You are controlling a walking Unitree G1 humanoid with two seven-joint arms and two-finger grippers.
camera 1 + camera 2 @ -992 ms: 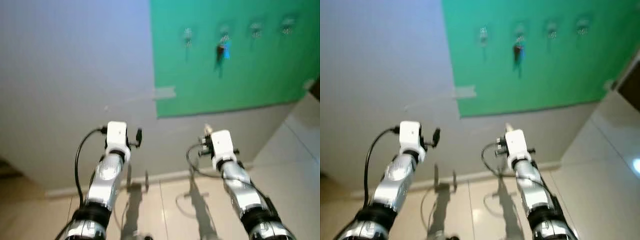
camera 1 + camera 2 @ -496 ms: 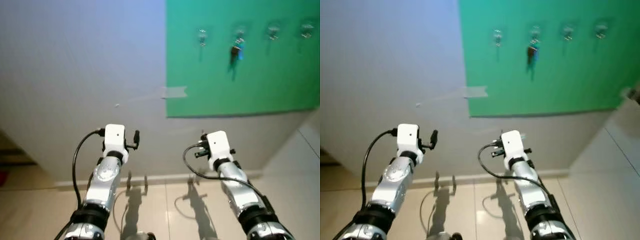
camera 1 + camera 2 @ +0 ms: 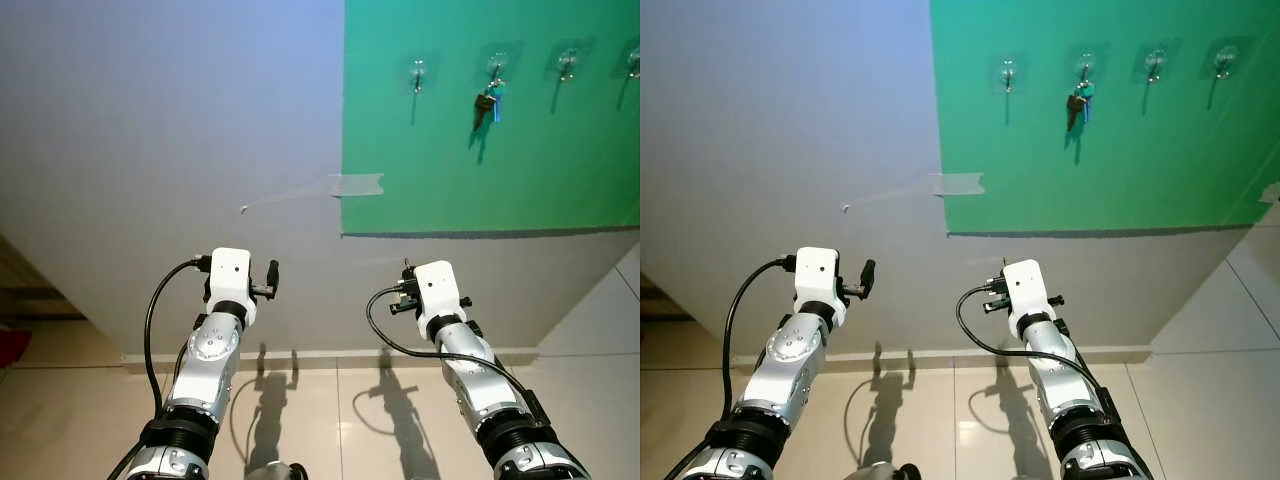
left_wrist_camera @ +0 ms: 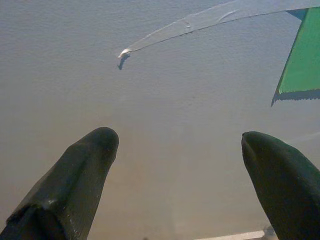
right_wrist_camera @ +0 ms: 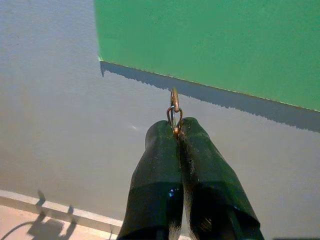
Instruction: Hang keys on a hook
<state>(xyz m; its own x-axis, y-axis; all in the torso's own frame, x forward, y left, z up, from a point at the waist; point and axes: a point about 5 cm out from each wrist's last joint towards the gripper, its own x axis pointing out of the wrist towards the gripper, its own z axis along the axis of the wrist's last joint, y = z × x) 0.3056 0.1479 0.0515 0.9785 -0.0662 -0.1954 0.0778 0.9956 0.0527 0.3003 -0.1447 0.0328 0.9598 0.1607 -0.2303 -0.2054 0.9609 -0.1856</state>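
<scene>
My right gripper, jaws pinched together on a small metal key ring that protrudes past the fingertips, below the green wall panel with its clear hooks. My left gripper: jaws wide, empty, facing grey wall.

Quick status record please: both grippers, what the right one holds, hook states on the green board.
left gripper: open, holds nothing, faces the grey wall
right gripper: shut on key ring, below the green board
hooks: four in a row
first hook: free
second hook: holds hung keys
third hook: free
fourth hook: free
</scene>
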